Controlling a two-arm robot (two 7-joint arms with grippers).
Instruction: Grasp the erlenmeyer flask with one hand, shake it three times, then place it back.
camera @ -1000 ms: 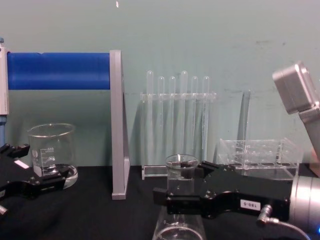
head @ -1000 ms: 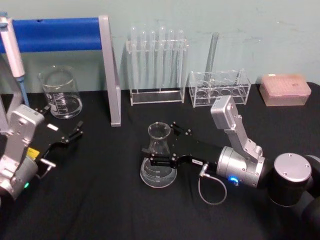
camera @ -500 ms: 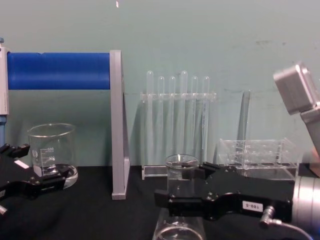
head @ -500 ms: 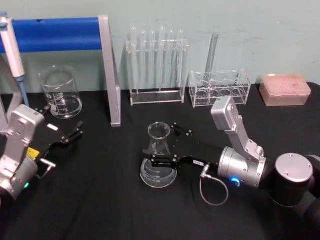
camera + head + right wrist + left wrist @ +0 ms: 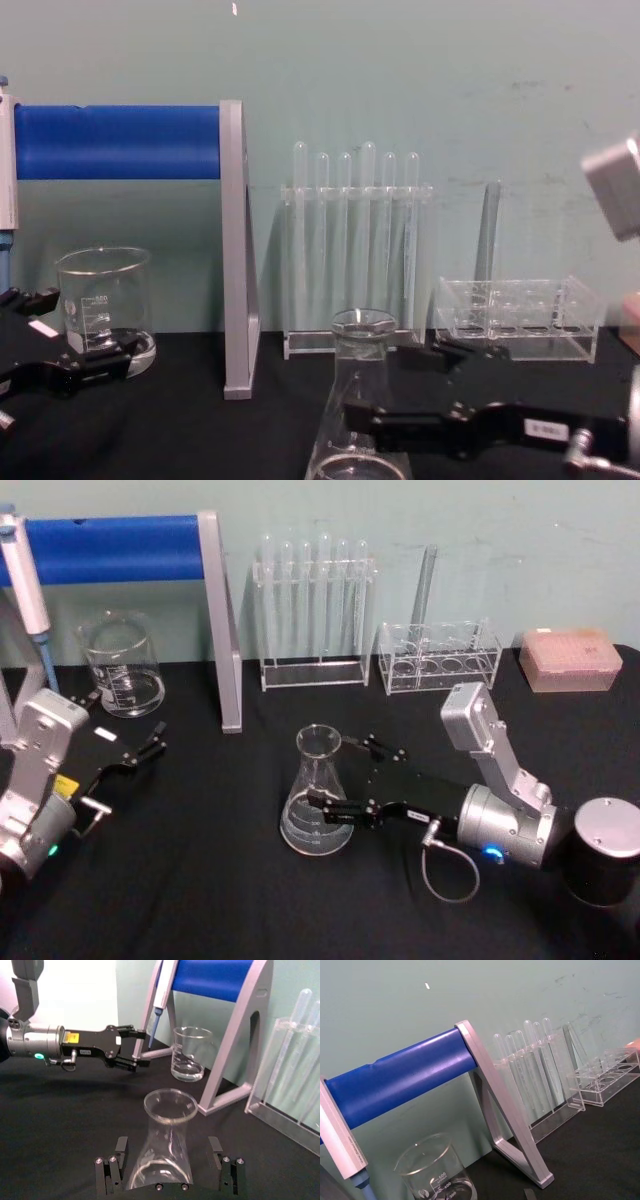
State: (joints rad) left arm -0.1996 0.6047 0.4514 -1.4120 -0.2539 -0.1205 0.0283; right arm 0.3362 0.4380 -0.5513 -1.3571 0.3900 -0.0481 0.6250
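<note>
While the right end effector (image 5: 338,778) is seen open, straddling the clear glass conical flask (image 5: 317,792) mid-table, its slippery, fragile neck is judged the safest hold.

One erlenmeyer flask (image 5: 316,798) stands on the bench (image 5: 200,880), which is one black surface. One beaker (image 5: 122,666) sits at the back left. There are two clear racks: the tall rack (image 5: 315,630) holds six test tubes (image 5: 355,230), and the low rack (image 5: 440,658) holds one single tube (image 5: 425,585). One blue roller stand (image 5: 130,570) with grey end plates is at the left, and one pipette (image 5: 25,580) hangs beside it. One pink tip box (image 5: 570,660) lies at the back right. Two grippers are counted: the left gripper (image 5: 145,748) and the right gripper (image 5: 345,778), each with two jaws
</note>
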